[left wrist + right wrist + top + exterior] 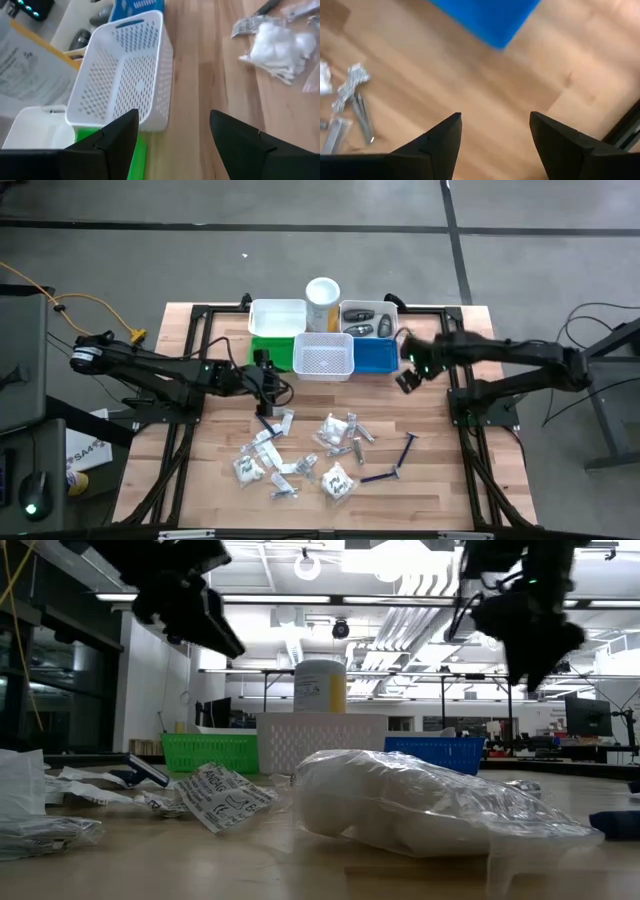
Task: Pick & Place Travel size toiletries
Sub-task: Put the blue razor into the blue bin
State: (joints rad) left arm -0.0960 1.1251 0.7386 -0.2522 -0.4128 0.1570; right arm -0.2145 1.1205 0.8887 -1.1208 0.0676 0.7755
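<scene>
Mostly unsorted: toiletries (300,455) litter table (440,490); 3 dark ovals in white bin (368,320); left gripper (268,383), right gripper (407,376) open, empty.

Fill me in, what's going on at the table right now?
Toiletries are being sorted into bins at the table's back. Both grippers are empty with jaws open: the left gripper hangs in front of the green bin, the right gripper just beside the blue bin. Grey oval pieces already lie in the far white bin. Most packets and three razors are on the wood, not yet binned.
</scene>
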